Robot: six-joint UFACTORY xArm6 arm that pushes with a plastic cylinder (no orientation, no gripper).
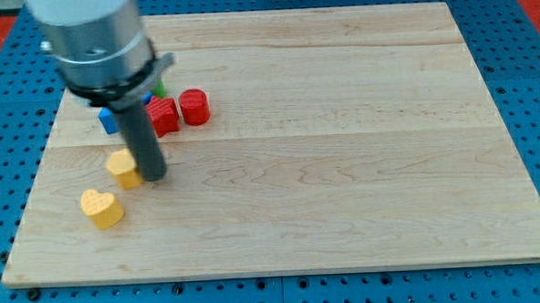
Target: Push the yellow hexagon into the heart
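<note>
The yellow hexagon (123, 167) sits on the wooden tabletop (344, 166), near the yellow heart (102, 208) but not touching it: a narrow strip of bare wood shows between them, the hexagon lying up and to the view's right of the heart. So the push looks most of the way done, with the last closing of that gap still left.

My tip (154, 178) stands right against the hexagon, on the side away from the heart (a fair spot for shoving it down and to the view's left). The end effector is a plain rod, with nothing to clench or release.

Farther from the heart, behind the rod, sit two red blocks (179, 111), a blue block (109, 120) and a green block (160, 86), both partly hidden. No containers are in view.
</note>
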